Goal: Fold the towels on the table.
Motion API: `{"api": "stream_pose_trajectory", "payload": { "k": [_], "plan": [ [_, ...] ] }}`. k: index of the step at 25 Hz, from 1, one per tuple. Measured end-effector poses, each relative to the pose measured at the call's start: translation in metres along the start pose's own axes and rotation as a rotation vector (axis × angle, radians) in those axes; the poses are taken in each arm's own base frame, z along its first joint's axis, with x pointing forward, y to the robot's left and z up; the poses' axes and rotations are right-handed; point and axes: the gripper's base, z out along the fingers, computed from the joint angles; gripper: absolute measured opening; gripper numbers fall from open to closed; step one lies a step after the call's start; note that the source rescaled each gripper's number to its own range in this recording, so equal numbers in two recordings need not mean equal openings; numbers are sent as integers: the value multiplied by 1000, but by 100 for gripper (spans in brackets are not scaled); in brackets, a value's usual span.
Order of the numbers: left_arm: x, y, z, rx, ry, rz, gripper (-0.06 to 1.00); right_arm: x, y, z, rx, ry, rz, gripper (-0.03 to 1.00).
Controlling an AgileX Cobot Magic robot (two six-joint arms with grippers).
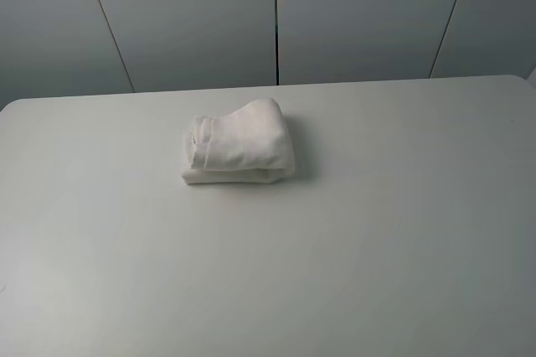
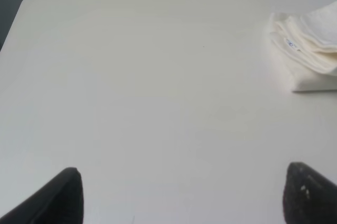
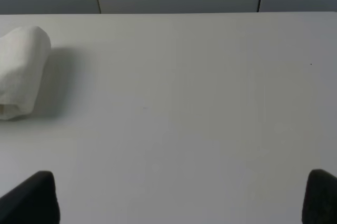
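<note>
Oddly, neither arm shows in the high view; only the wrist cameras catch the pincers, and just their dark fingertips at that. The left pincer (image 2: 184, 195) stands released, its two tips wide apart over bare desk (image 1: 377, 248), holding nothing. The right pincer (image 3: 181, 197) is likewise spread wide and empty.

The towel (image 1: 239, 142) lies folded into a thick bundle on the far middle of the desk, well apart from both pincers. In the left wrist view the towel (image 2: 310, 45) is cut off by the frame edge, showing stacked layers and a small label with lettering too tiny to read. The right wrist view shows only its rounded folded end (image 3: 21, 69), the remainder cropped out.
</note>
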Motion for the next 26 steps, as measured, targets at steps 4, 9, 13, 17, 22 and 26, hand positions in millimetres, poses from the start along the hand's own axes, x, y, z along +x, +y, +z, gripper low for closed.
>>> {"api": "stream_pose_trajectory", "payload": {
  "k": [4,9,13,17,22,26],
  "plan": [
    [0,0,0,0,0,0,98,0,0,0,0,0,0,100],
    [0,0,0,0,0,0,98,0,0,0,0,0,0,100],
    [0,0,0,0,0,0,98,0,0,0,0,0,0,100],
    [0,0,0,0,0,0,98,0,0,0,0,0,0,100],
    [0,0,0,0,0,0,98,0,0,0,0,0,0,100],
    [0,0,0,0,0,0,98,0,0,0,0,0,0,100]
  ]
}}
